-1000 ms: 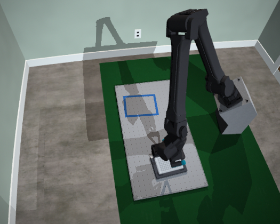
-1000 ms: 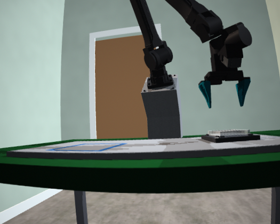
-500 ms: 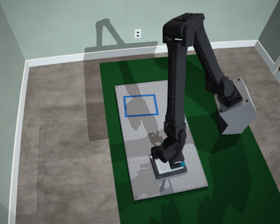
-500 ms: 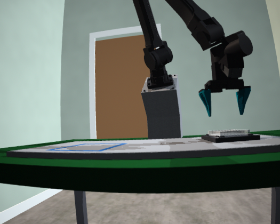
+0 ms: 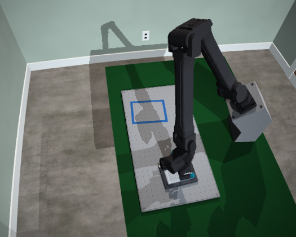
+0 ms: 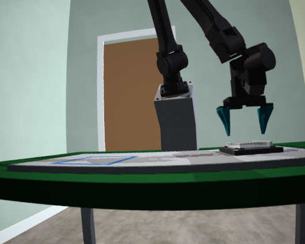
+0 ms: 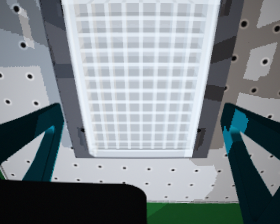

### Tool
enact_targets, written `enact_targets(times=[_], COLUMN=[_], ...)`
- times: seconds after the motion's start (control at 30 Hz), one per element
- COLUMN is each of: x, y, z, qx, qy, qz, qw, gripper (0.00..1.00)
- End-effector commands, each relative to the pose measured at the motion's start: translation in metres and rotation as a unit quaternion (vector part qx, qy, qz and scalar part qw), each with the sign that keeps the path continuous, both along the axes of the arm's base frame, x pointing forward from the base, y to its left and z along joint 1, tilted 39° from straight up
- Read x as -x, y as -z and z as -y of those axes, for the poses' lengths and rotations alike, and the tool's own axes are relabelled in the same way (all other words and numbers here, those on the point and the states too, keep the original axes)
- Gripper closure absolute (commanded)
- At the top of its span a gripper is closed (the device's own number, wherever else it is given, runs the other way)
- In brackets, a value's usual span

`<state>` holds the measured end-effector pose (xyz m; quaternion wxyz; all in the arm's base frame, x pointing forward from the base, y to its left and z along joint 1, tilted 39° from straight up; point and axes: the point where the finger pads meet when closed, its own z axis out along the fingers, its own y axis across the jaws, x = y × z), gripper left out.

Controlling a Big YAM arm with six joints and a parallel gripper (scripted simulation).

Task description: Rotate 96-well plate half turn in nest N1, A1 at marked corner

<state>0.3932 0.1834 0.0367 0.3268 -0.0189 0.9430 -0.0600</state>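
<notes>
The white 96-well plate (image 7: 143, 68) lies flat in the dark plate nest N1 (image 6: 251, 149) near the front end of the grey deck; it also shows in the side view (image 6: 248, 143) and partly under the wrist in the overhead view (image 5: 172, 178). My gripper (image 6: 245, 119) hangs open and empty straight above the plate, its teal fingertips a short way over the plate's top. In the wrist view the two fingers stand wide on either side of the plate's long edges, with nothing between them. I cannot tell the cut corner from these views.
The bench spot B1, a blue taped outline (image 5: 149, 112), lies at the far end of the deck (image 5: 167, 146), apart from the nest. The arm's grey base block (image 5: 250, 115) stands on the green mat to the right of the deck.
</notes>
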Motion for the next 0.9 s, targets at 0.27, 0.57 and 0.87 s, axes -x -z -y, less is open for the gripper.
enact_targets(times=[0.27,0.57,0.87], x=[-0.023,-0.030,-0.030], y=[0.006,0.016,0.020], z=[-0.002,0.000,0.002], qx=[-0.006,-0.005,-0.004], qy=[-0.001,-0.001,0.000], qz=[0.013,0.012,0.010], qw=[1.000,1.000,1.000], gripper=[0.00,0.00,0.00])
